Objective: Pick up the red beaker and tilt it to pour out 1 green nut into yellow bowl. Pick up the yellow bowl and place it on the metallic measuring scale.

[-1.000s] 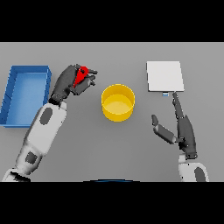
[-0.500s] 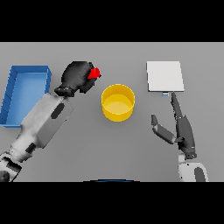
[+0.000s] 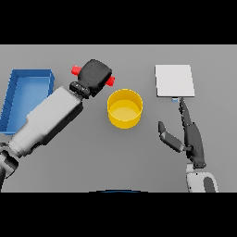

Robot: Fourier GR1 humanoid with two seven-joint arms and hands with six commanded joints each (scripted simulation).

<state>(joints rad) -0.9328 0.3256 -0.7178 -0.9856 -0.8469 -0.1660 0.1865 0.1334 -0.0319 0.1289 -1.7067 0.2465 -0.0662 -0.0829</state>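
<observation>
Leftmost, at nine o'clock, sits a blue tray (image 3: pixel 28 99), rectangular with raised walls. Next, the left hand (image 3: pixel 95 75) is clenched around the red beaker (image 3: pixel 110 81), held sideways: red ends poke out at either side of the dark fingers, just at ten o'clock from the round, smooth yellow bowl (image 3: pixel 124 108). At two o'clock lies the flat square scale (image 3: pixel 174 80). Below it, the right hand (image 3: pixel 190 134) rests with fingers released and straight.

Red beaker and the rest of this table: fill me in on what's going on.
The left hand is curled round the red beaker, held tipped on its side just left of the yellow bowl. No green nut shows in the bowl. The right hand rests open below the metallic measuring scale. A blue tray sits at far left.
</observation>
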